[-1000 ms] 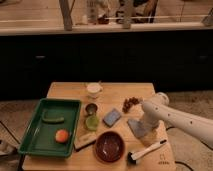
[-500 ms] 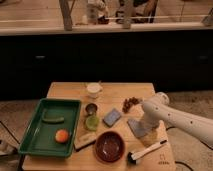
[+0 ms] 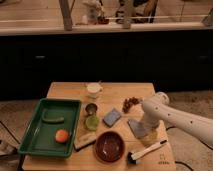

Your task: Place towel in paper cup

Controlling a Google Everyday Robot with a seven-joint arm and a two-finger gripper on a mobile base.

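Note:
The towel (image 3: pixel 135 126), a flat grey-blue cloth, lies on the wooden table right of centre. My gripper (image 3: pixel 149 136) hangs from the white arm that reaches in from the right. It points down over the towel's near right edge and stands open; the arm hides part of the cloth. I cannot tell whether it touches the towel. The paper cup (image 3: pixel 93 89), small and white, stands upright at the far middle of the table, well apart from the gripper.
A blue-grey pad (image 3: pixel 112 117) lies left of the towel. A brown bowl (image 3: pixel 109 146), a green cup (image 3: pixel 91 122) and a dark metallic cup (image 3: pixel 91 108) stand nearby. A brush (image 3: pixel 146 150) lies at the front right. A green tray (image 3: pixel 30 131) at left holds an orange fruit (image 3: pixel 61 135).

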